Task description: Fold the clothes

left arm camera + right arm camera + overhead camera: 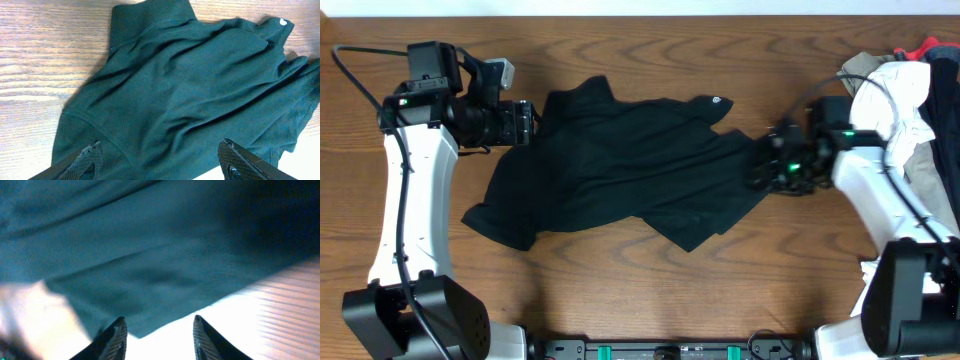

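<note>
The black shirt (620,165) is spread, rumpled, in the middle of the table (640,300). Its long axis is laid across from one arm to the other, so that each end is faced by one hand. The left hand (530,122) is held just beside the shirt's upper left corner. In its wrist view the fingers (89,159) are seen set wide apart with nothing between them, and the cloth is spread out ahead of them towards the small white logo (281,21). The right hand (765,168) is placed at the opposite end, over the narrower tail of fabric. Its jaws are seen partly parted (not clamped), an edge of cloth lies just at the gap, and nothing is judged to be held. The right hand is markedly nearer, though each is stationed at its own end. The coming grasp is judged to turn on this: the fabric lies inward from the left hand but already under the right, so the left end would be reached by a short advance towards the middle.
</note>
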{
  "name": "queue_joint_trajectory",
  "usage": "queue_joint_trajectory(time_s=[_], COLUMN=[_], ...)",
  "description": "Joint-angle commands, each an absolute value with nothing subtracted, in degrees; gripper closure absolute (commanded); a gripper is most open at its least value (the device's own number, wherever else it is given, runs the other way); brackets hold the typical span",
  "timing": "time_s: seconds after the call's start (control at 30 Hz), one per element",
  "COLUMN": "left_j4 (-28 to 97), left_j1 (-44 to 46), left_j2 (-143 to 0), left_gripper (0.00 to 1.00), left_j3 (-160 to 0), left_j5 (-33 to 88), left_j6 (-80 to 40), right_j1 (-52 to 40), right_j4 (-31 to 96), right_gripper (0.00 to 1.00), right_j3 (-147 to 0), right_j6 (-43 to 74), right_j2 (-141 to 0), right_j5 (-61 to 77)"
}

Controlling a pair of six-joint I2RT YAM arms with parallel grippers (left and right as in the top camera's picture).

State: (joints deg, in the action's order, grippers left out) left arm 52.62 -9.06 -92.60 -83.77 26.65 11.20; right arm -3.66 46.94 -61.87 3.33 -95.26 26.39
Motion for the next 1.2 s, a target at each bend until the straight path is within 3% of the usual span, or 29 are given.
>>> queue_joint_trajectory(time_s=[0.0,0.13,0.27,0.5,0.77,1.0,1.17], left_j4=[52.97,54.06,54.19,54.37,54.33,54.33,54.33], left_j1=[-9.85,-10.07,-10.07,-10.07,-10.04,-10.07,-10.04], left_j2=[-92.82,-92.82,-92.82,-92.82,-92.82,-92.82,-92.82], left_gripper=[0.25,0.24,0.24,0.24,0.25,0.24,0.24], left_j3=[-83.96,-83.96,-83.96,-83.96,-83.96,-83.96,-83.96], left_j5=[27.35,27.38,27.38,27.38,27.38,27.38,27.38], left_j6=[11.73,11.75,11.73,11.75,11.75,11.75,11.75], right_j1=[-11.64,-20.73,-26.41,-28.80,-28.80,-28.77,-28.93], right_j4=[46.68,45.19,42.41,42.57,42.35,39.83,40.51], right_gripper=[0.60,0.61,0.62,0.71,0.59,0.55,0.76], right_j3=[-62.52,-62.26,-61.49,-61.49,-61.47,-61.47,-61.47], right_j6=[-1.37,2.22,3.46,10.52,9.76,6.57,5.10], right_j2=[-95.59,-96.53,-99.39,-105.16,-105.41,-105.41,-105.41], right_j5=[31.77,21.28,20.97,16.91,10.22,7.88,14.41])
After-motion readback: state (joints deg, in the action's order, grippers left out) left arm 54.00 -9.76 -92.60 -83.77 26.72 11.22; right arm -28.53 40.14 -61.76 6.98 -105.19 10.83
